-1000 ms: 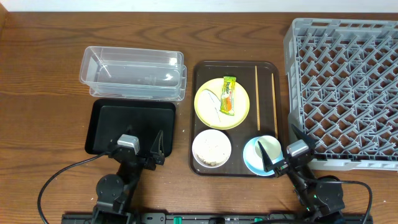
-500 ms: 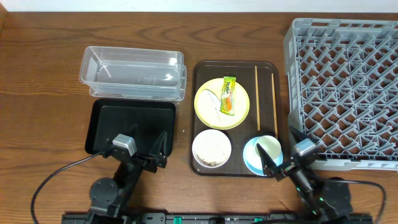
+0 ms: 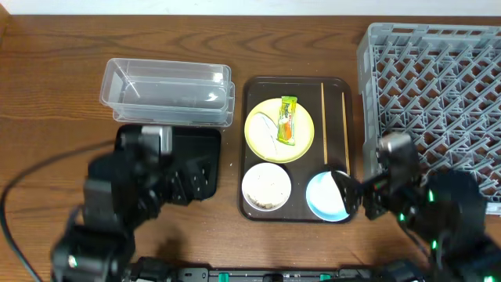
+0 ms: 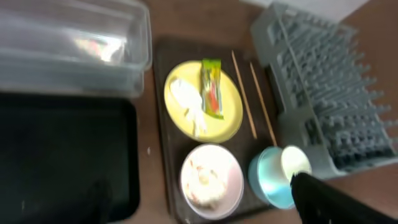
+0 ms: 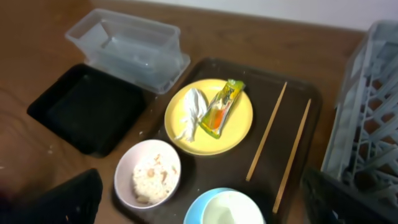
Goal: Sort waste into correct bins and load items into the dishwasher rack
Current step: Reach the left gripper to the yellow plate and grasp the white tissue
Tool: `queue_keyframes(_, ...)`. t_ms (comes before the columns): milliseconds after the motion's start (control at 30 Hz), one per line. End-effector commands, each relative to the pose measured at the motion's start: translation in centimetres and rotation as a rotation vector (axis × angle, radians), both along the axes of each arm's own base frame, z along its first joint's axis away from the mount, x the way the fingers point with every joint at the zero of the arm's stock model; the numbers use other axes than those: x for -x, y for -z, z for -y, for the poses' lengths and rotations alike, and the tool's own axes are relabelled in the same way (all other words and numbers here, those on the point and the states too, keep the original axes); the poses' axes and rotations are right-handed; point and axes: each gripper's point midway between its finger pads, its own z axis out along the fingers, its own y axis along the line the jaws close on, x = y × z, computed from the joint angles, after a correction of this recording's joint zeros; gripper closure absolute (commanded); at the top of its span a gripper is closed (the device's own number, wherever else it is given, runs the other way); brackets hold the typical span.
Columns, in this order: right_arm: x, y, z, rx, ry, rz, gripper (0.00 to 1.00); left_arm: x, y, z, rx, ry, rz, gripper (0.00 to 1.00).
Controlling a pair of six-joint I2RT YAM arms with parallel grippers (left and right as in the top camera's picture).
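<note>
Overhead, my left arm and right arm are just blurry smears; the left one hides most of the black tray, and the rack runs off-frame.

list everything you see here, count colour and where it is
table: 1, brown wood, underneath
clear tub: 1, clear, back left
black tray: 1, black, in front of the clear tub
serving tray: 1, brown, centre
plate: 1, yellow, serving tray's back
wrapper: 1, green-orange, on plate
crumpled napkin: 1, white, on plate
white bowl: 1, white, serving tray's front left
rice: some, white, in white bowl
blue bowl: 1, light blue, serving tray's front right
cup: 1, white, in blue bowl
chopsticks: 2, wood, serving tray's right side
rack: 1, grey, far right
left gripper: 1, black, open, over black tray
right gripper: 1, black, open, beside blue bowl
</note>
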Motion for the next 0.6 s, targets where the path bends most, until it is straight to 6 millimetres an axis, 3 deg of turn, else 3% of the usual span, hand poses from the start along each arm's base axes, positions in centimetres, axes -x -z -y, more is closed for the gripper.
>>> queue_keyframes(0,-1.0,-1.2,-0.9,-0.008,-0.023,-0.058,0.01,-0.8,-1.6,0.9,0.016,0.032,-0.073,0.07)
queue_keyframes(133,-0.7,-0.1,-2.8,-0.049,-0.118,-0.165,0.01,-0.7,-1.1,3.3,0.117,0.13,-0.183,0.07)
queue_keyframes(200,-1.0,0.6,-2.7,-0.038,-0.103,-0.195,0.01,-1.3,-0.3,3.7,0.136,0.126,-0.233,0.07)
queue_keyframes(367,-2.5,1.9,1.2,-0.038,0.215,-0.27,0.01,-2.1,2.5,5.0,0.095,0.158,-0.34,0.09)
queue_keyframes(567,-2.5,2.1,4.6,-0.067,0.428,-0.296,0.01,-2.1,7.8,7.9,-0.119,0.208,-0.455,0.21)
